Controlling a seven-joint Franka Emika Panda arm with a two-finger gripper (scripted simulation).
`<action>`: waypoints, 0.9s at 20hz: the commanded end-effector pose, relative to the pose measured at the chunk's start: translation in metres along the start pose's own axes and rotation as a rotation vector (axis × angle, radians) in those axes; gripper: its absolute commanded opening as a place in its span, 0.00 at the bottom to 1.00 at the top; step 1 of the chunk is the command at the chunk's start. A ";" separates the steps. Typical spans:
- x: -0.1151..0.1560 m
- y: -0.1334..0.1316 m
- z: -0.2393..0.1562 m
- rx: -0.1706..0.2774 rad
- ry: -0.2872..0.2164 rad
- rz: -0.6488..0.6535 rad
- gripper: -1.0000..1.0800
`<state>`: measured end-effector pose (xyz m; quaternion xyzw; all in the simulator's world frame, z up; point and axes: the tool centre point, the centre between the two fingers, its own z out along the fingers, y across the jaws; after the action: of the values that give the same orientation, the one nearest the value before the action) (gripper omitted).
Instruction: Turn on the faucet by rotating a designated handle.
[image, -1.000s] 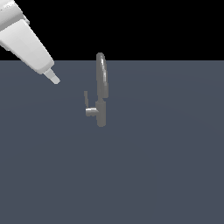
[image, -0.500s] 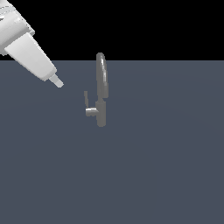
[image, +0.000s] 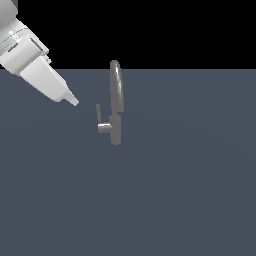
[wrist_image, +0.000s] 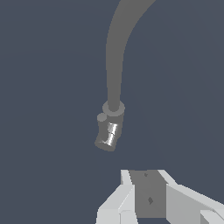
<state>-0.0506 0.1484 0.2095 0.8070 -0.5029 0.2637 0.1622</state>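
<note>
a single white arm (image: 30, 60) reaching in from the upper corner on the exterior view's left, slanting down toward the middle of the scene. at its end the gripper (image: 73, 101), seen there only as one pale tapering tip. jaws in the exterior view overlapping into a single wedge, so no gap to read; in the wrist view a dark recess between two pale fingers, tips in sight, pointing up toward the faucet. open or closed: cannot tell. nothing visibly held between the jaws.

ahead of the jaws and slightly below them, apart and untouched, the faucet (image: 116, 112): small, grey, metallic, standing upright on a flat slate-grey floor (image: 190, 190). vertical cylindrical body, tall narrow spout arching up and over above it. on the side facing the jaws, a short horizontal stub off the body, carrying the handle (image: 99, 114), a thin flat lever pointing upward, roughly parallel to the body. handle nearer to the jaws than the spout, a clear gap of bare floor in between.

in the wrist view, the faucet (wrist_image: 111, 113) straight out beyond the jaws, seen from above: spout sweeping away as a long grey curve, cylindrical body below it with a bright glint, lever itself hard to make out there.

black background above the floor's far edge.
</note>
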 end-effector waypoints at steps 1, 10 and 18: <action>0.000 -0.007 0.010 -0.013 0.015 0.029 0.00; 0.010 -0.040 0.051 -0.068 0.092 0.170 0.00; 0.025 -0.062 0.079 -0.105 0.153 0.276 0.00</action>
<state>0.0289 0.1183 0.1627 0.7058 -0.6020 0.3139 0.2023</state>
